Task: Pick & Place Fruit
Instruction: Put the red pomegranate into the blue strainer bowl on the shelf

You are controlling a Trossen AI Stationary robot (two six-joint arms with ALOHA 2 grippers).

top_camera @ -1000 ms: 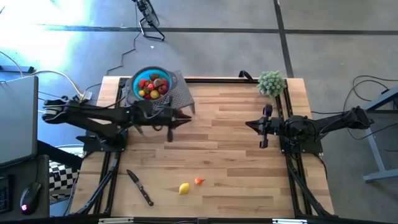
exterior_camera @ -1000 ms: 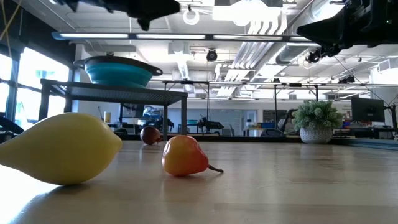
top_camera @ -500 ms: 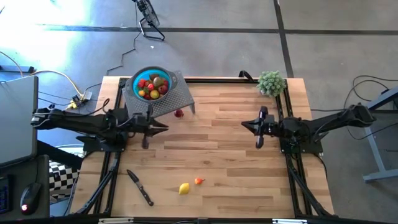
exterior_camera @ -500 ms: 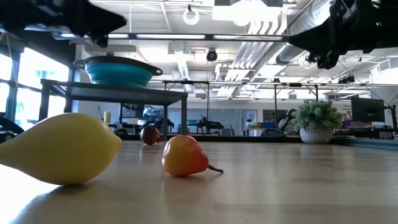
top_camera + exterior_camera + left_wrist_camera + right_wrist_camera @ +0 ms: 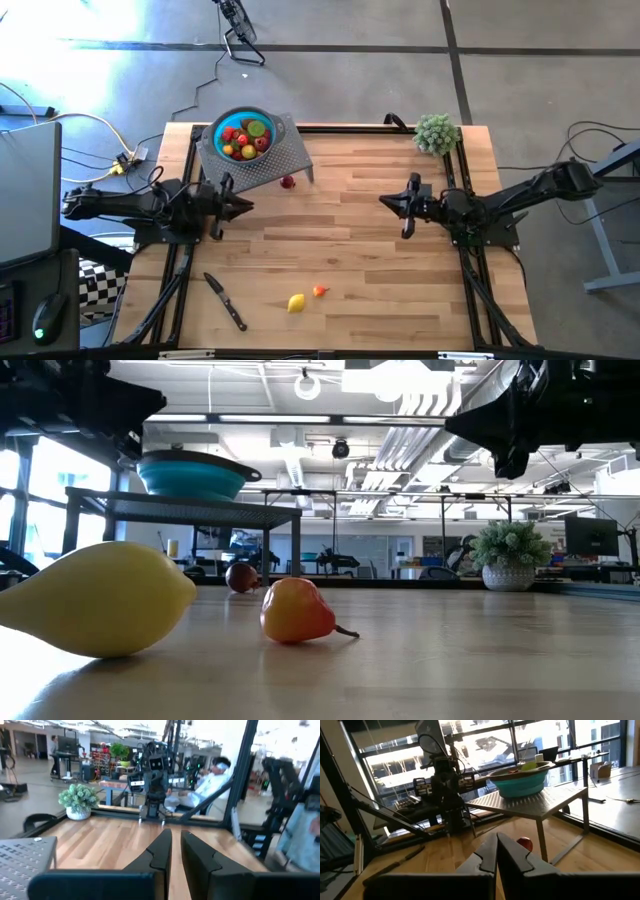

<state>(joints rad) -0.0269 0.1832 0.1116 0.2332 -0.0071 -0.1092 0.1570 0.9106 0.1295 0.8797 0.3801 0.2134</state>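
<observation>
Wooden tabletop (image 5: 380, 250) seen from above: the left hand (image 5: 236, 205) has pulled back toward its own side since a second ago, when it reached out past the perforated metal stand (image 5: 285, 155); it is now clear of the stand, fingers nearly together and empty. The right hand (image 5: 392, 203) has crept a little farther toward the middle of the tabletop, fingers fully together, holding nothing. A teal bowl (image 5: 212, 135) on the stand holds a heap of fruit (image 5: 246, 138). A dark red fruit (image 5: 288, 182) lies just beside the stand's foot. A yellow fruit (image 5: 296, 303) and a small orange fruit (image 5: 320, 291) lie close together near the front edge, with a black-handled knife (image 5: 226, 302) to their left. A fuzzy green plant (image 5: 436, 133) stands at the far right corner.

Low view: the yellow fruit (image 5: 100, 598) and orange fruit (image 5: 294, 611) lie unchanged in front, the dark red fruit (image 5: 240, 576) behind them; the left arm's dark shape has slid farther toward the picture's left edge.

Left wrist view: its fingers (image 5: 161, 851) stand almost shut, with a narrow gap and nothing between them.

Right wrist view: the fingers (image 5: 489, 854) meet, and the red fruit (image 5: 524, 842) lies beyond them under the stand.
</observation>
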